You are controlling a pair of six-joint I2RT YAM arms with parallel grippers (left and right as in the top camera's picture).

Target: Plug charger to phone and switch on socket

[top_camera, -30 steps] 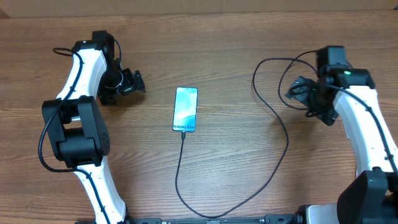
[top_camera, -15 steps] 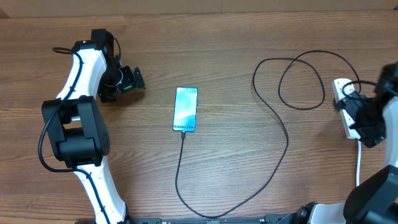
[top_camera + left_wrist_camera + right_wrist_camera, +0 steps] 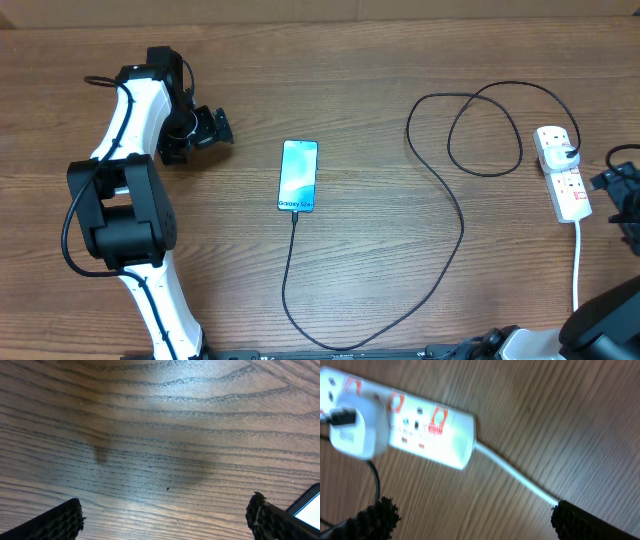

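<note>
The phone (image 3: 299,175) lies lit and face-up in the middle of the wooden surface (image 3: 380,60), with the charger (image 3: 463,228) cable meeting its near end. The cable loops widely rightward to a white plug (image 3: 355,432) seated in the socket (image 3: 565,180) near the right edge. The right fingers (image 3: 590,522) are spread wide over the socket's white lead (image 3: 515,477), holding nothing. The left fingers (image 3: 57,522) are spread wide and empty over bare wood left of the phone.

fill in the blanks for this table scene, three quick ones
The phone has its screen ___. The charger runs from the phone to the ___ socket. The left gripper and the right gripper both stand ___.
Missing: lit; white; open
</note>
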